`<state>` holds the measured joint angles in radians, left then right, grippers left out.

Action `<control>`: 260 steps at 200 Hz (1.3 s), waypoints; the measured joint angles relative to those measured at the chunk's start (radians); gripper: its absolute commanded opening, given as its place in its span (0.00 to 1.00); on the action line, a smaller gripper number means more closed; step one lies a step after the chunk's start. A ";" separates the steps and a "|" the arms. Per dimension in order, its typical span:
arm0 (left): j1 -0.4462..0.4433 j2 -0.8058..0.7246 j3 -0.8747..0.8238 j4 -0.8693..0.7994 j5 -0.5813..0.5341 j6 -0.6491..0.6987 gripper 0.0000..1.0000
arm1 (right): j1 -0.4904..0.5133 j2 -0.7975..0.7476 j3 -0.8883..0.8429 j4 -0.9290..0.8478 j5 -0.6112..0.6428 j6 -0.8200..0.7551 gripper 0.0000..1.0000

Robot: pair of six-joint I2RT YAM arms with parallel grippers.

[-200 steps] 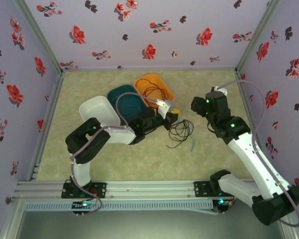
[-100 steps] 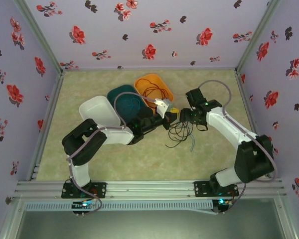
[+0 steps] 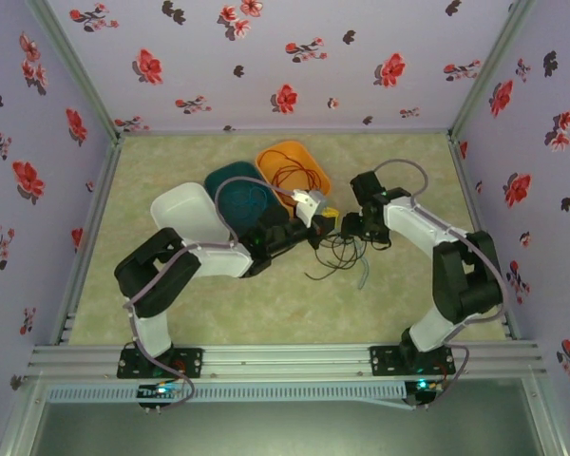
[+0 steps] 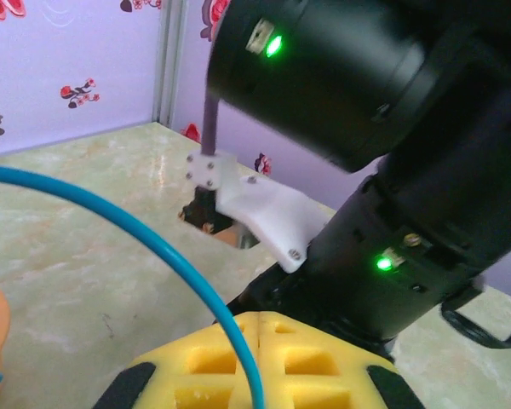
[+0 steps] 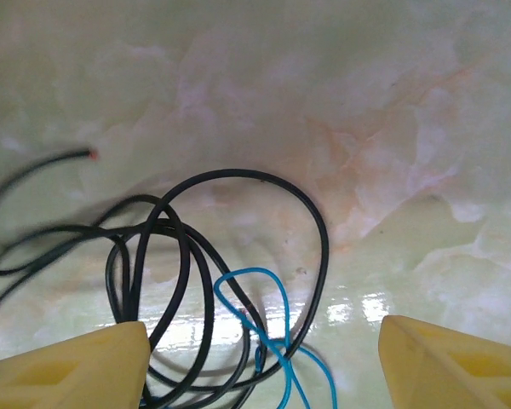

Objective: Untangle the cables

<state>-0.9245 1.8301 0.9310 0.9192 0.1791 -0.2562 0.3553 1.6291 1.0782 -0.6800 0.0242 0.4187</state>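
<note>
The left fingers (image 4: 200,366) are together, clamped on the blue cable (image 4: 145,230), which arcs away from them toward 9 o'clock in the left wrist view. The right fingers (image 5: 77,366) stand apart above the desk (image 5: 366,111), with the tangle straight under the gap. There the black loops (image 5: 238,183) bulge toward 12 o'clock, and a blue loop (image 5: 255,294) crosses itself near 6 o'clock, about midway between the two fingers.

From above, the cables (image 3: 340,249) lie on the desk at about 6 o'clock of both sets of fingers. The right fingers are nearer, and the left sit just beside them at 9 o'clock. A red cable (image 3: 293,171) lies well apart in the orange bowl (image 3: 269,160), at 11 o'clock of the tangle.

The coming move probably calls for a straight drop of the right fingers onto a black loop. The loop sides run roughly 12 to 6, across the fingers' closing line.
</note>
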 measured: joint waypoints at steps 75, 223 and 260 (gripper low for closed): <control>0.000 -0.106 -0.037 -0.037 -0.012 0.034 0.00 | -0.033 0.100 -0.005 0.055 -0.032 0.001 0.66; 0.000 -0.583 -0.057 -0.331 -0.068 0.186 0.00 | -0.071 0.126 -0.025 0.085 -0.040 0.027 0.56; 0.000 -0.586 -0.056 -0.402 -0.093 0.189 0.00 | -0.079 -0.001 -0.046 0.106 -0.057 0.031 0.57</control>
<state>-0.9245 1.2442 0.8745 0.5171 0.0860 -0.0673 0.2764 1.6279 1.0321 -0.5743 -0.0330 0.4492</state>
